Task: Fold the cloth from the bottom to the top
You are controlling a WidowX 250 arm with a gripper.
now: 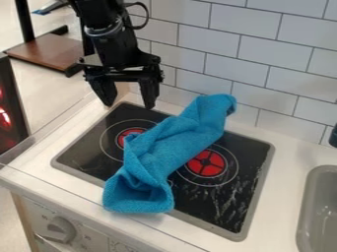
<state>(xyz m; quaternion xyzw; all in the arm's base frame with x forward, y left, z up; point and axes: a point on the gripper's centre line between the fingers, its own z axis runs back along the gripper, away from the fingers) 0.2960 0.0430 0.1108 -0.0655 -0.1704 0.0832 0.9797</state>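
The black gripper (129,104) hangs over the back left corner of the stove, its two fingers spread wide with nothing between them. To its right, a crumpled blue cloth (172,147) lies diagonally across the black stove top (230,206). The cloth's lower end bunches over the stove's front edge, with a fold opening there. Its upper end rises in a narrow bundle near the tiled wall. Gripper and cloth are apart.
White wall tiles (240,54) stand behind the stove. A grey sink (322,211) is at the right, and a knob (59,230) sits on the front panel. Red burner discs show on both sides of the cloth.
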